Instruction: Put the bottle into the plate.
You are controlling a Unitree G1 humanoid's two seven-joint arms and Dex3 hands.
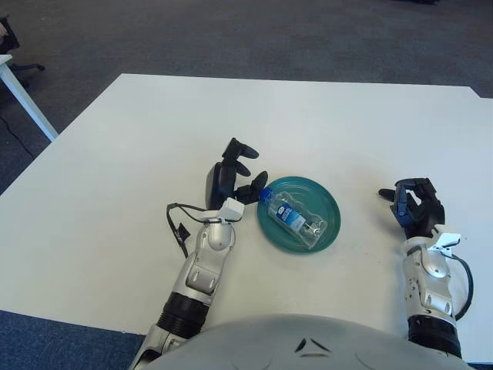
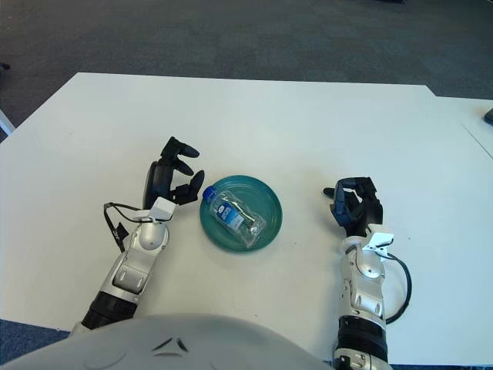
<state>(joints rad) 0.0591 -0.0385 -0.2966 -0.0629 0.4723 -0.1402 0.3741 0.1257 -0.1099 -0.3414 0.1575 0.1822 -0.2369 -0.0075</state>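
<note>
A clear plastic bottle with a blue cap and blue label lies on its side in the teal plate on the white table. Its cap end points to the plate's left rim. My left hand is just left of the plate, fingers curled and holding nothing, fingertips close to the cap. My right hand shows to the right of the plate, well apart from it, fingers relaxed and empty. The same scene appears in the right eye view, with the bottle in the plate.
The white table runs wide around the plate. A black cable loops by my left wrist. Grey carpet lies beyond the far edge. Part of another white table stands at the far left.
</note>
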